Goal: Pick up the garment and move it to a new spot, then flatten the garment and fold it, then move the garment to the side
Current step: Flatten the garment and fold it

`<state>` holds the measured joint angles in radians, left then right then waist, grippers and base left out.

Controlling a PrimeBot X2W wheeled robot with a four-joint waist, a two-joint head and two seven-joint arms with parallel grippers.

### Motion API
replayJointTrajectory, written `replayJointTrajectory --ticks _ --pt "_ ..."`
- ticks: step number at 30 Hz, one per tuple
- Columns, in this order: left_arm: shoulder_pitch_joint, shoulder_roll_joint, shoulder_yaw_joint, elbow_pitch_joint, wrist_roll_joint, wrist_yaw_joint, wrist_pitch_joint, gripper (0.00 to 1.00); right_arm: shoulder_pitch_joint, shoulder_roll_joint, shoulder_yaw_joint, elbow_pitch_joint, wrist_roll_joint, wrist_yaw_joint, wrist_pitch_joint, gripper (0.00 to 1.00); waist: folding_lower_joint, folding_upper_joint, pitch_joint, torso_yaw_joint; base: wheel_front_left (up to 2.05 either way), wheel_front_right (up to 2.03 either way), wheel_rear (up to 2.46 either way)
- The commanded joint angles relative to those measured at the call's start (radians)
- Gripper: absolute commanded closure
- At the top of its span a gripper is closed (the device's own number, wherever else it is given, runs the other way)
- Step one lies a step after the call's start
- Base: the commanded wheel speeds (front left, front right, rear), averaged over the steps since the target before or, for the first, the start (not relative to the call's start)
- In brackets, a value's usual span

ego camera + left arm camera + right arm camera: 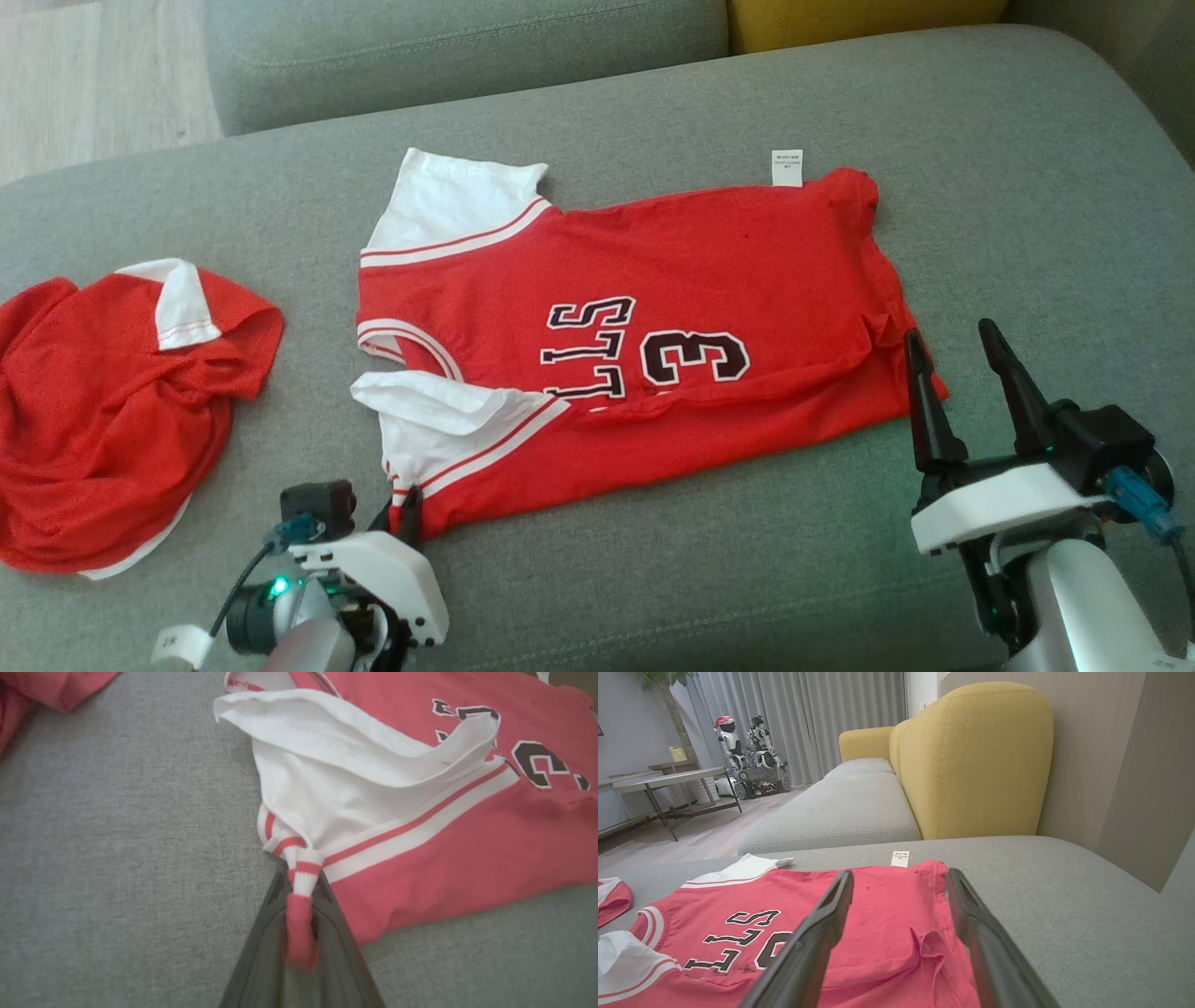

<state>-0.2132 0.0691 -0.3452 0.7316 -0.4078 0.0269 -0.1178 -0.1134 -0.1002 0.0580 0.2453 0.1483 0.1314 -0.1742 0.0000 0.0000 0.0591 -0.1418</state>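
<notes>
The garment (653, 308), a red jersey with white sleeves and the number 3, lies spread on the grey sofa seat (653, 579). My left gripper (408, 513) sits at the jersey's near left corner, shut on the striped cuff (299, 891) of the near white sleeve (327, 793). The cuff is bunched between the two dark fingers (261, 952). My right gripper (952, 350) stands open at the jersey's right end, over the hem corner. In the right wrist view its fingers (817, 933) straddle the red cloth (887, 914) with a wide gap.
A second red and white garment (112, 401) lies crumpled at the seat's left end. Behind are a grey cushion (448, 47) and a yellow backrest (976, 760). Wooden floor (84, 75) shows at far left; a low table (668, 781) stands in the room.
</notes>
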Motion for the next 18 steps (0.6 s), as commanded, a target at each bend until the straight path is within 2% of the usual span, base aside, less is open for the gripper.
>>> replayJointTrajectory --ticks 1,13,18 --pt "-0.033 0.007 0.026 -0.001 -0.009 0.01 -0.008 1.0 -0.046 0.005 0.017 -0.032 -0.008 -0.001 0.004 0.0 0.0 0.0 -0.001 0.002 0.0 0.0 0.0" --pt "-0.057 0.028 0.034 -0.02 0.004 0.046 -0.078 1.0 -0.046 0.01 0.005 -0.014 -0.008 -0.001 0.005 0.0 0.0 0.0 -0.014 0.01 0.0 0.0 0.0" --pt "-0.052 0.037 0.029 -0.049 0.015 0.059 -0.097 1.0 -0.041 0.015 -0.027 0.022 -0.006 -0.001 0.04 0.0 0.0 0.0 -0.02 0.015 0.0 0.0 0.0"
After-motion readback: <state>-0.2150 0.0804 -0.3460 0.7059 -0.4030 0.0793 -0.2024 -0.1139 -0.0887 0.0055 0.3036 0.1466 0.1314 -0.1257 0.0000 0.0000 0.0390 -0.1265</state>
